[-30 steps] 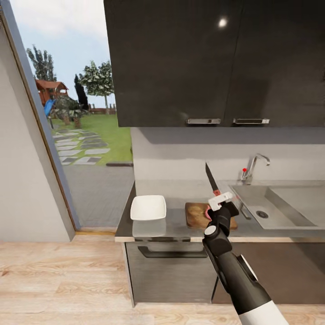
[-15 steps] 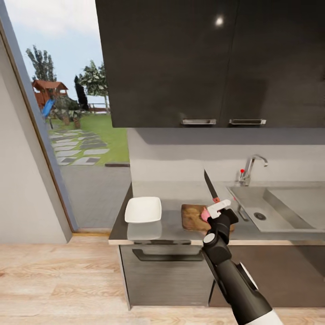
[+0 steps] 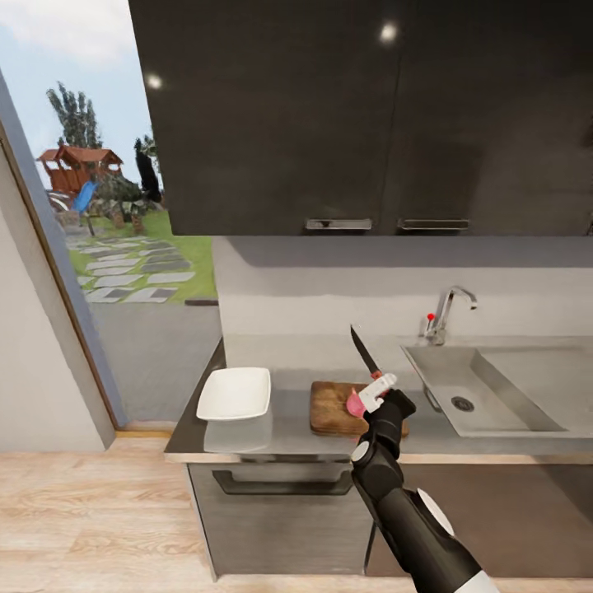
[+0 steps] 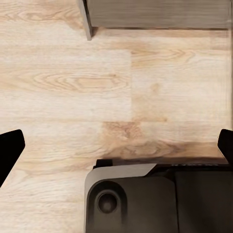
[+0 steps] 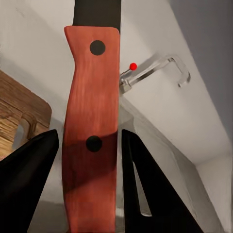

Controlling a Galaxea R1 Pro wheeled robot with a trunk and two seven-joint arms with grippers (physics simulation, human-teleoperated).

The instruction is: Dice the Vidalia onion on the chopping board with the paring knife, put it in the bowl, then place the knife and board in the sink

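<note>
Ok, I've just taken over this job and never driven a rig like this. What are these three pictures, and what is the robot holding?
The large picture comes from a camera on the robot's head, looking down over a kitchen countertop. The dark arm rising from the bottom is the robot's right arm; its right gripper has its jaws shut on the paring knife, blade pointing up. On the countertop lie the white bowl and, beside it, the chopping board with the pinkish Vidalia onion on it. The sink with its tap is further along.

The right wrist view looks along those jaws: the red knife handle sits between the two dark fingers.

The left wrist view shows the left gripper with its jaws wide apart, hanging over the wooden floor, holding nothing.
</note>
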